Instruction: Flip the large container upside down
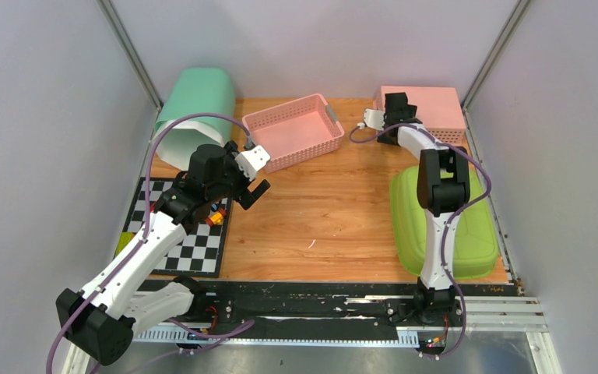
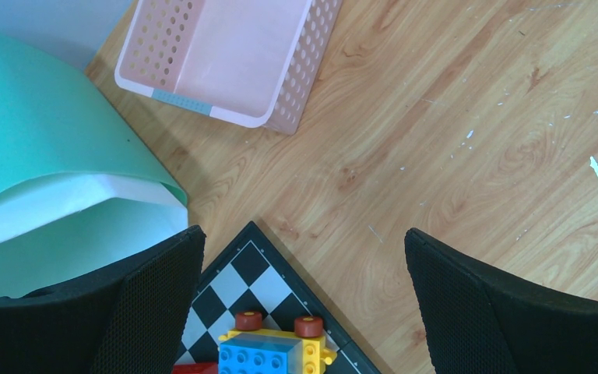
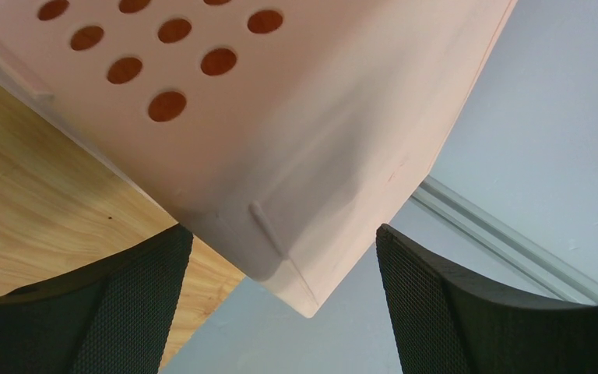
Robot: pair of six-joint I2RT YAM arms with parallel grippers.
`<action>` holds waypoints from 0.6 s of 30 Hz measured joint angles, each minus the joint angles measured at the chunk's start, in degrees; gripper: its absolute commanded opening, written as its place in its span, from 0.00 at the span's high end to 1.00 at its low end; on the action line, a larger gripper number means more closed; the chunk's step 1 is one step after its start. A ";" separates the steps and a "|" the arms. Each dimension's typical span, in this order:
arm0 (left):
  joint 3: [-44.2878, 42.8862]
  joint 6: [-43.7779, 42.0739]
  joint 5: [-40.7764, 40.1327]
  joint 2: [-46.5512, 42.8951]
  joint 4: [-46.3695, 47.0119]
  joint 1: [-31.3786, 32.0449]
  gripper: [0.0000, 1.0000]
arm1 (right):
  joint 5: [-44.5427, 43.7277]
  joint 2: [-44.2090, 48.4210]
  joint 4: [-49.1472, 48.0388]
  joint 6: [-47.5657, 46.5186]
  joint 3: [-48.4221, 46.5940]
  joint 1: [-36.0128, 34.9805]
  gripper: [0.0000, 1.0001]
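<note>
the large pink container (image 1: 428,105) sits in the far right corner of the bench (image 1: 327,210) with a flat solid face upward and a row of holes showing along one side. the right gripper (image 3: 279,234) is at the container's left end, its two fingers spread wide with one rounded corner of the container showing between them in the wrist view (whether either pad touches the plastic cannot be told); it has hold of nothing. along the right edge, nearer the arm bases, lies a lime green container (image 1: 444,226), its smooth domed side up, partly under the right arm. a pink basket (image 1: 292,132) stands upright near the middle of the far edge, nothing visible inside it. in the far left corner a teal container (image 1: 195,109) lies on its side, its mouth facing the near edge. a chequered mat (image 1: 195,241) lies near the left edge with some toy bricks (image 2: 272,351) on its far corner. the left gripper (image 1: 255,175) hangs above that corner of the mat, fingers fully apart and holding nothing.
</note>
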State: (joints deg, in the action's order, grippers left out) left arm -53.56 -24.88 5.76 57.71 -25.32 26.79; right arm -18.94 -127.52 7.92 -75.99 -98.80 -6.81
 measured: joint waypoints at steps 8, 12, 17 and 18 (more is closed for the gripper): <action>0.00 0.00 0.02 -0.02 0.00 0.00 0.00 | -0.20 0.37 -0.57 -0.44 0.74 0.98 0.05; 0.00 0.00 0.11 -0.02 0.00 0.00 0.00 | 1.77 4.11 1.36 0.02 4.48 0.98 0.04; 0.00 -0.02 0.57 -0.02 0.00 0.00 0.00 | 7.43 15.28 7.06 4.26 9.64 0.98 0.04; 0.02 -0.02 0.66 -0.02 0.00 0.00 0.00 | 8.83 18.32 8.04 5.62 10.40 0.98 0.04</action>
State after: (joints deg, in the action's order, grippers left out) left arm -53.54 -24.91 6.42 57.69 -25.32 26.79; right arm -10.11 -109.21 15.97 -70.37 -88.40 -5.82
